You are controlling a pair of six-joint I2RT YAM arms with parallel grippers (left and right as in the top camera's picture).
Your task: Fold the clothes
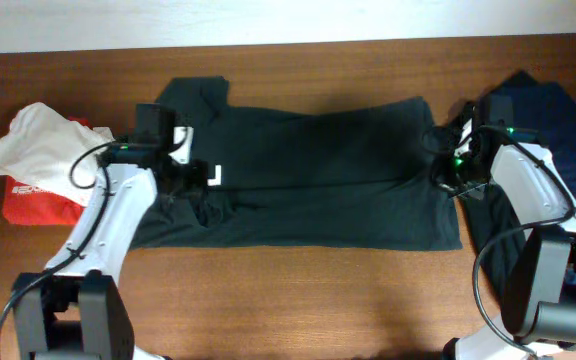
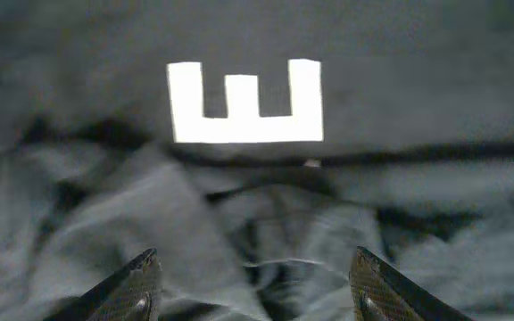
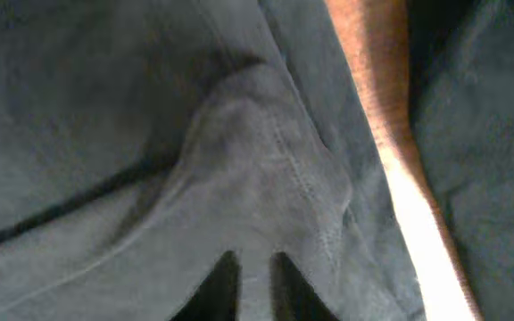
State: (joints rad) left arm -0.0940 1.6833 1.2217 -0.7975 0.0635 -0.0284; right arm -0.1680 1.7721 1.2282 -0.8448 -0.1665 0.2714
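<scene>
Black T-shirt lies flat mid-counter, its long axis running left to right. Left hand hovers spread over its rumpled left end, near the white letter; right hand hovers nearly closed and empty over its right edge.

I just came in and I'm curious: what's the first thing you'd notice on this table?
A big black T-shirt lies spread across the middle of the table, with a bright white block letter near its left end. The right gripper hovers nearly closed and empty over the shirt's right edge, while the left gripper hangs open over wrinkles by the letter.
</scene>
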